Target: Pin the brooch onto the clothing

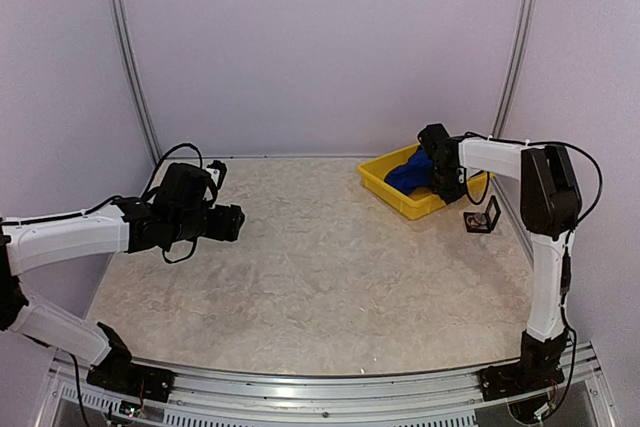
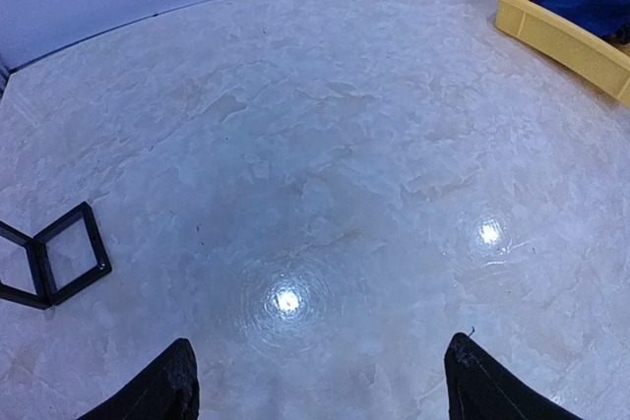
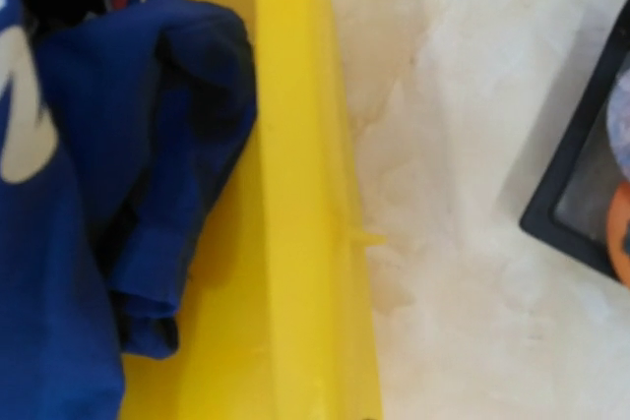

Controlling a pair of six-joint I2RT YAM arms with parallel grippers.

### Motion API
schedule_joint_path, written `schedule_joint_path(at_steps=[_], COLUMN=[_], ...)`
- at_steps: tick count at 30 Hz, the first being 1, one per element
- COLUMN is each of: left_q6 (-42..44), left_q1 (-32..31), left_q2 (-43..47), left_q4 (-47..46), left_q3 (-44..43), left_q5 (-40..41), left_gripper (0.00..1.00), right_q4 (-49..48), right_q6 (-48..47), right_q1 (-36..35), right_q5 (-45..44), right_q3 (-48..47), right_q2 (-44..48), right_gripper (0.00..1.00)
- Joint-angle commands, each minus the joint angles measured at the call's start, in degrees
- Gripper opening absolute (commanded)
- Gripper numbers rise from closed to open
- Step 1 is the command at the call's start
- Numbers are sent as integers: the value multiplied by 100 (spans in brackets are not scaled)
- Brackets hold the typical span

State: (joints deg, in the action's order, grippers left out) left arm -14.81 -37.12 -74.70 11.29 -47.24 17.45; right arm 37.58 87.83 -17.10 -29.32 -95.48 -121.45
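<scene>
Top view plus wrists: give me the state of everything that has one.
Yellow bin: upright, cloth inside.
T-shirt: crumpled in the bin.
Left gripper: jaws open, empty.
Right gripper: jaws shut, at the bin; hold on cloth unclear.
Black box: beside the bin, something orange inside.

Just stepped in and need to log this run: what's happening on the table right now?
The right gripper is down at the yellow bin, over the bunched blue T-shirt lying in it. Its jaws are closed, but whether they pinch the cloth cannot be told. The left gripper hovers open and empty above the table. A small black case sits beside the bin, untouched. The shirt is not yet laid out for pinning.
</scene>
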Motion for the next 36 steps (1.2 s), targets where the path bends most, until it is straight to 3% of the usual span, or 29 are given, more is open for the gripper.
schedule_joint_path(at_steps=[1,13,21,25,29,33,36], left_q6=[30,99,127,127,127,112,102], left_q1=[43,63,123,147,157,153,153], left_q2=[101,-90,-181,-229,-230,-192,-156], left_q4=[51,60,40,38,49,50,41], left_q3=[-32,-91,-115,-120,-126,-110,-101], left_q5=[106,105,99,70,40,27,-8], left_gripper=[82,82,82,82,82,82,82], right_q4=[-387,372,536,211,-324,-603,-1140], right_q6=[1471,3495,2969,2640,2148,1639,640], right_q1=[289,291,409,393,341,322,321], right_q5=[-664,-974,-935,-880,-1039,-1261,-1365], right_q3=[-656,-1198,-2229,-2159,-1817,-1374,-838], right_q2=[-548,-937,-1598,-1571,-1172,-673,-164], right_gripper=[0,0,0,0,25,41,48])
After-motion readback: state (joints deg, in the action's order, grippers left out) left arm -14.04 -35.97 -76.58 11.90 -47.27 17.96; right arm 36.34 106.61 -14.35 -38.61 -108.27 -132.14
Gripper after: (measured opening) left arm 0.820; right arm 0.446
